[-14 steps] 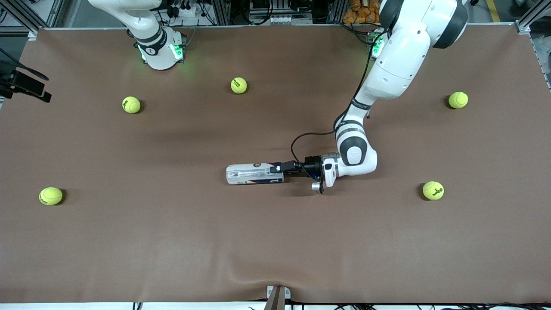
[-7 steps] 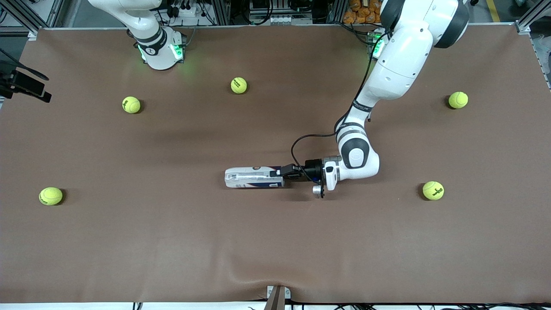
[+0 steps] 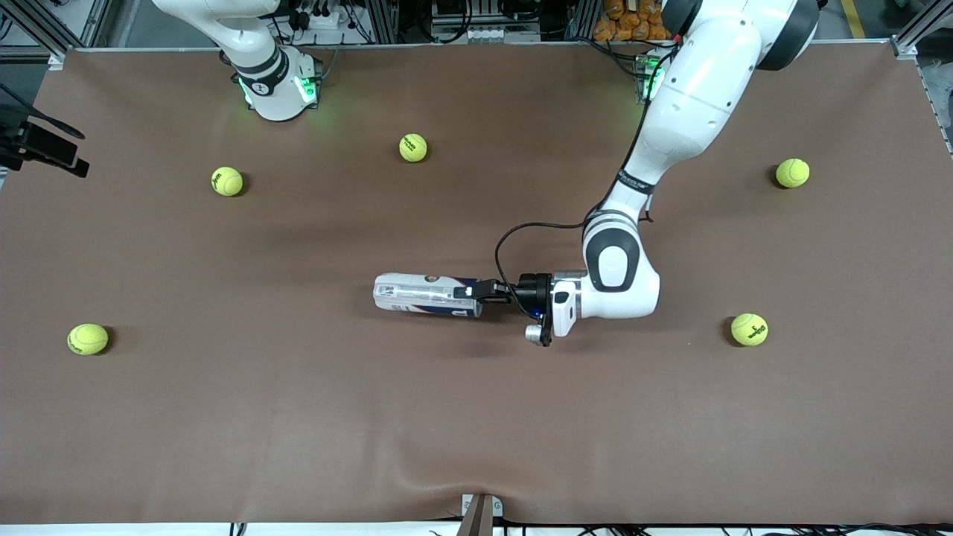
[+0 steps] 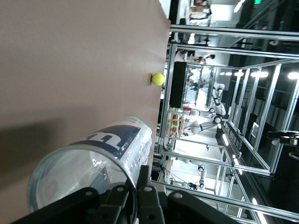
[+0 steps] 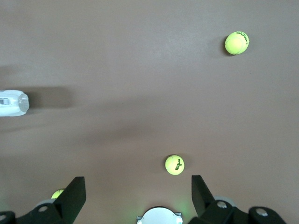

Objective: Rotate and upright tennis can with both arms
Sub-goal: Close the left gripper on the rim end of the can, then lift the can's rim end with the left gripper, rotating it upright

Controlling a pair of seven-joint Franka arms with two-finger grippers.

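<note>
The tennis can [image 3: 417, 295] is a clear tube with a white-and-navy label, lying nearly level at the middle of the brown table. My left gripper [image 3: 476, 292] is shut on the rim of its open end, one finger inside the tube and one outside. In the left wrist view the can [image 4: 93, 158] runs away from the gripper [image 4: 138, 186], its mouth pinched between the black fingers [image 4: 145, 179]. My right gripper [image 5: 138, 184] hangs open and empty high over the table by its own base, and that view catches the can's closed end [image 5: 11, 102].
Several yellow-green tennis balls lie scattered on the cloth: one [image 3: 413, 147] and another [image 3: 227, 181] near the right arm's base, one [image 3: 88, 339] at the right arm's end, and two [image 3: 792, 173] [image 3: 749, 329] at the left arm's end. My black right gripper hangs over the table edge.
The left gripper finished closing on the can's rim. It has carried the can a little toward the right arm's end and turned it slightly. The right arm has not moved.
</note>
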